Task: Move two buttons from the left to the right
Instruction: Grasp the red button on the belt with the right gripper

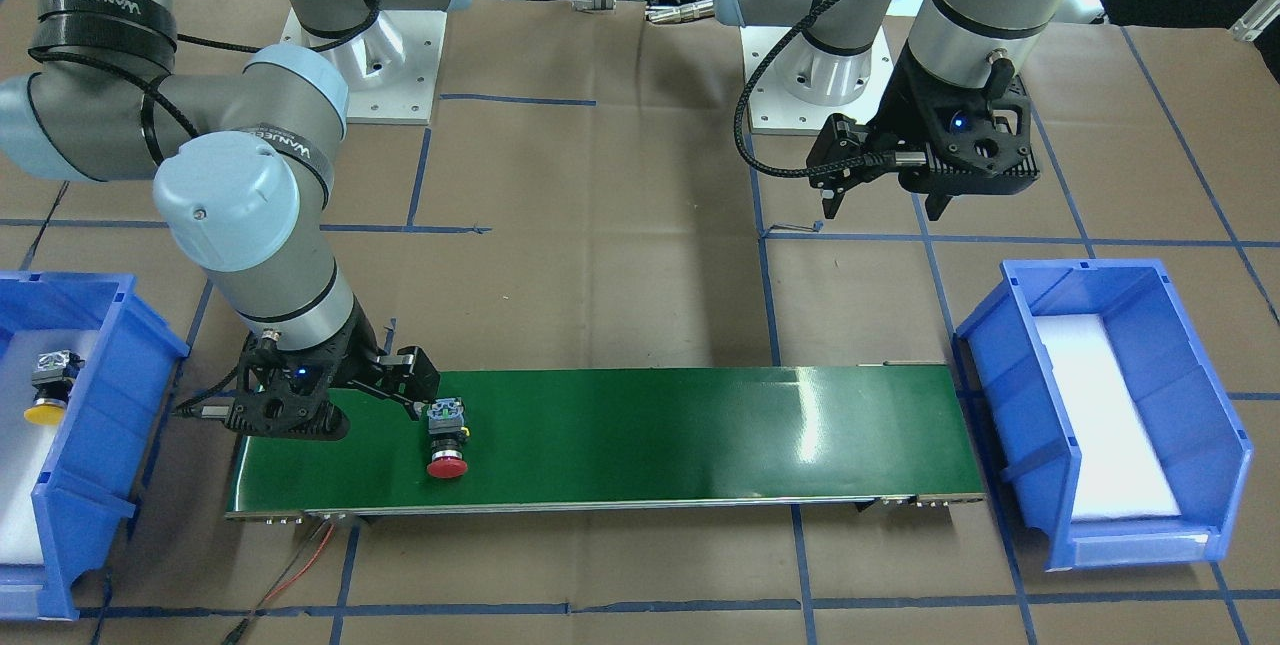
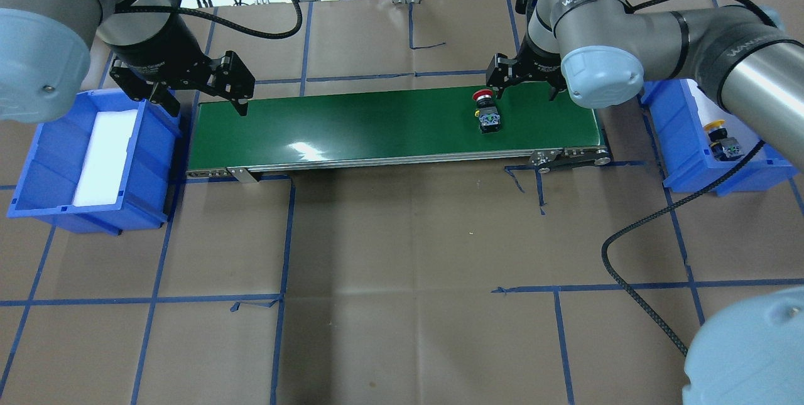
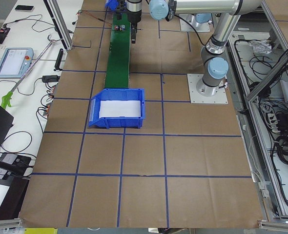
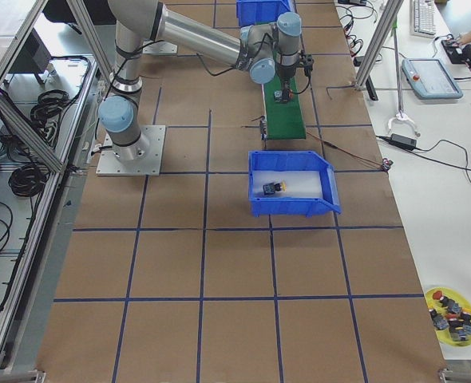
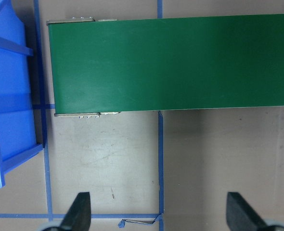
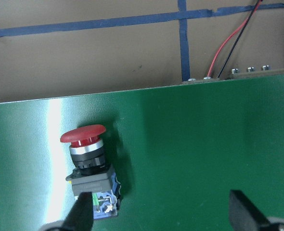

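Observation:
The red button (image 2: 485,110) lies on its side on the green conveyor belt (image 2: 377,122), near the belt's right end; it also shows in the front view (image 1: 447,440) and the right wrist view (image 6: 90,163). My right gripper (image 2: 526,90) is open just above the belt, and its left finger (image 6: 82,214) is right beside the button's rear block. The yellow button (image 2: 719,138) lies in the right blue bin (image 2: 666,116), also seen from the front (image 1: 50,390). My left gripper (image 2: 206,103) is open and empty over the table beside the belt's left end, as the left wrist view (image 5: 160,214) shows.
A blue bin (image 2: 151,160) with a white foam pad and no buttons stands left of the belt. Red and black wires (image 6: 228,43) run off the belt's far edge. Blue tape lines cross the brown paper-covered table (image 2: 408,267).

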